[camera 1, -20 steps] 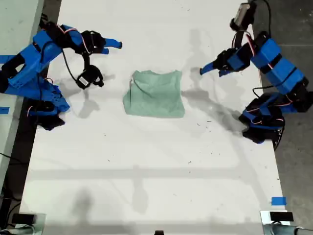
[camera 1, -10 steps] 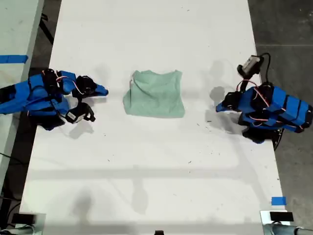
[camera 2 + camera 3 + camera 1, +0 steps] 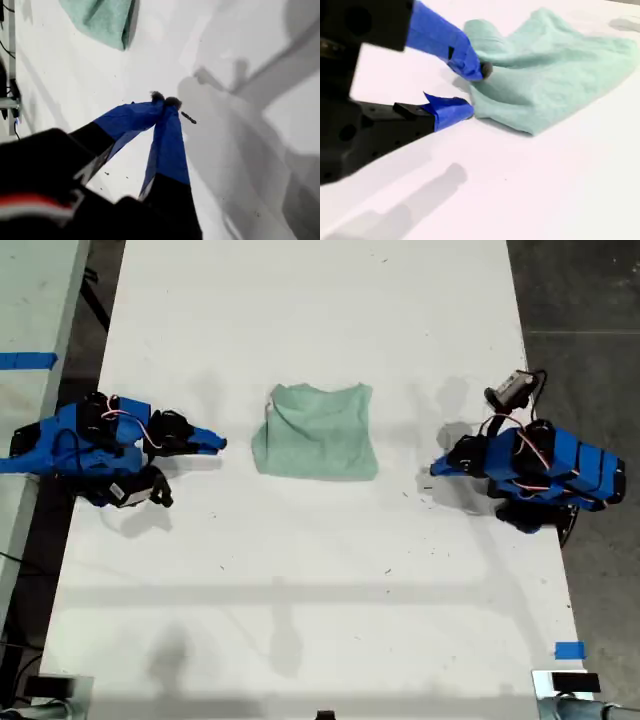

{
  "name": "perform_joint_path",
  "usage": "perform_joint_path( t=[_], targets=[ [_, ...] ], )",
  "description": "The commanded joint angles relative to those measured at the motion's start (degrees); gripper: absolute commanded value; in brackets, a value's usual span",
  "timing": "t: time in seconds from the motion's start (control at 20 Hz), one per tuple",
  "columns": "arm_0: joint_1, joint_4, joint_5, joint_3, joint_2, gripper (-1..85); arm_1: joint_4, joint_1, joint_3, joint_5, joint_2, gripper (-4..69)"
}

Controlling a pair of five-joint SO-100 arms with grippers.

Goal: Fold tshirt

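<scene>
The tshirt (image 3: 316, 432) is a plain pale mint green with a faint heathered fleck and no print; in the first wrist view it (image 3: 102, 19) reads a deeper sea green. The counter (image 3: 300, 580) is white, speckled with small dark flecks and crossed by soft grey shadows. My first end effector (image 3: 165, 102) has bright blue fingers with dark tips on a black body. My second end effector (image 3: 470, 92) has the same blue fingers on black. In the exterior view, blue tape (image 3: 569, 650) sits at lower right, and the floor (image 3: 580, 300) is dark grey.
</scene>
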Motion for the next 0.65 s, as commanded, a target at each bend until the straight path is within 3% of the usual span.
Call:
perform_joint_path(
  t=[0.0, 0.05, 0.3, 0.6],
  targets=[
    [14.9, -0.1, -0.6, 0.4, 6.1, 8.1, -0.5, 0.5, -0.7, -24.5, 0.0, 2.1],
    [19.3, -0.1, -0.6, 0.4, 6.1, 8.7, -0.1, 0.5, -0.9, -37.1, 0.1, 2.2],
    [34.9, -0.1, -0.6, 0.4, 6.1, 9.5, 0.4, 0.1, -1.1, -35.9, 0.1, 1.4],
    [41.6, -0.1, -0.6, 0.4, 6.1, 9.7, 0.4, 0.1, -1.1, -35.9, 0.1, 1.4]
  ],
)
